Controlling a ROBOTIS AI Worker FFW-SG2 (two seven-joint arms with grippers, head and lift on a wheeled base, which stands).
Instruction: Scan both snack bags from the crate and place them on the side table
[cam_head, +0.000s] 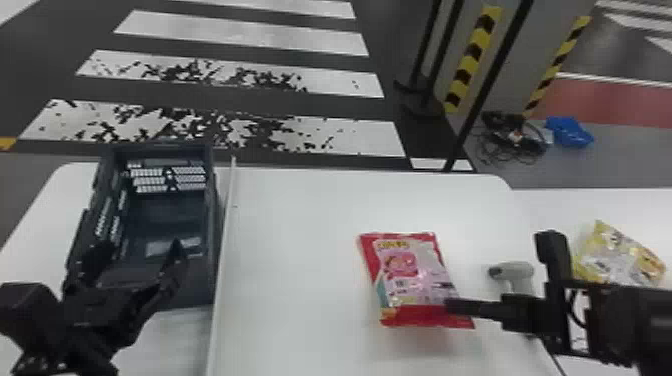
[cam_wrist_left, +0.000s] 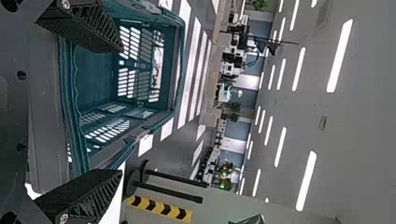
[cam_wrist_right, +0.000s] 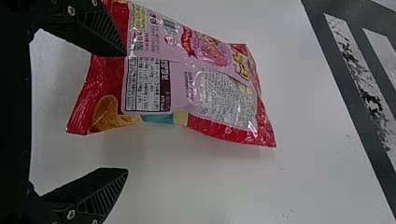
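Left gripper (cam_head: 140, 251) and right gripper (cam_head: 459, 307) sit lower left and lower right of the head view, each with 2 fingers apart. Red snack bag (cam_head: 415, 275) lies right of lower centre, yellow snack bag (cam_head: 612, 257) far right, scanner (cam_head: 520, 272) between, crate (cam_head: 214, 215) at left.

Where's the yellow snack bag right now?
In the head view, the yellow bag lies at the far right on the side table, right of the scanner.
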